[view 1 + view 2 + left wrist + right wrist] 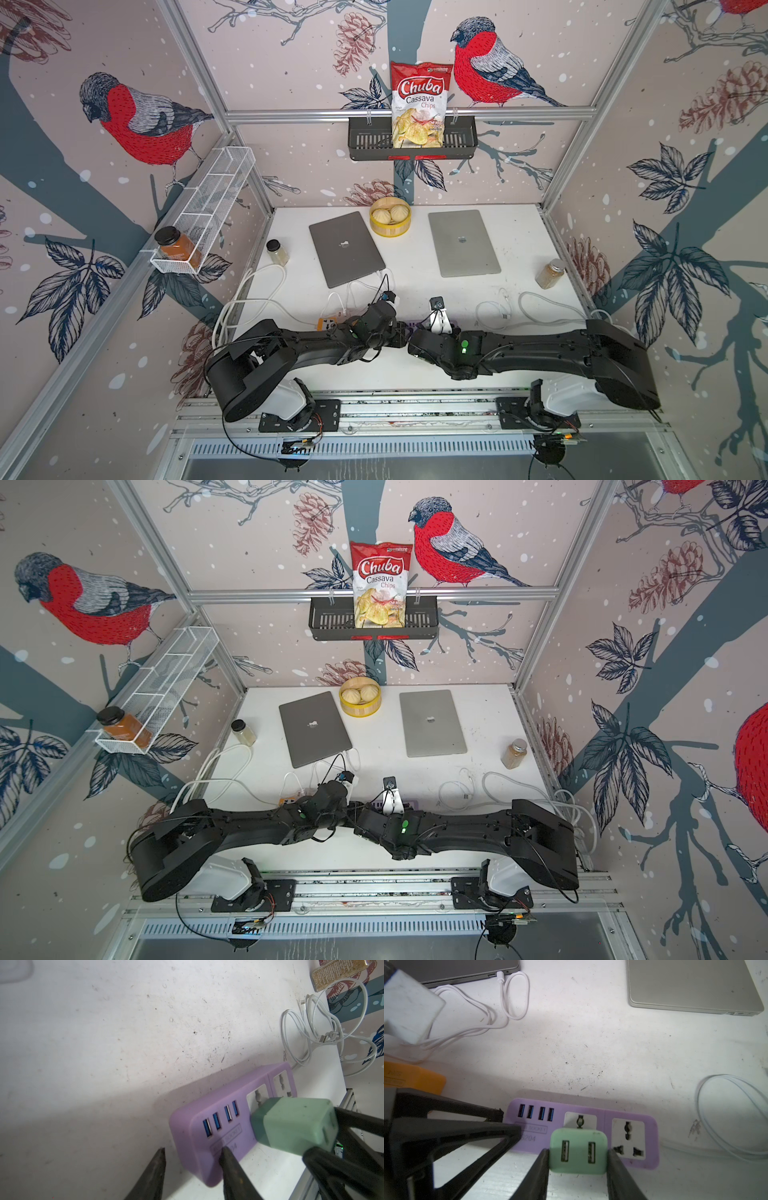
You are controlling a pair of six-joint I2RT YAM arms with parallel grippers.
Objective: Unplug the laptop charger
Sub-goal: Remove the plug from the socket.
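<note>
The right gripper (577, 1150) is clamped on the green charger (578, 1140), with one finger against each side face. The charger sits between the fingertips, seated in a socket of the purple power strip (651, 1138). The left gripper (193, 1148) has its jaws apart: one fingertip (227, 1154) rests on the strip's USB end, the other is beside the strip over the table (124, 1043).

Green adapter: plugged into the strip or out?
Plugged in, it looks: the adapter sits flush on the strip in both wrist views, with the right gripper flanking it.
</note>
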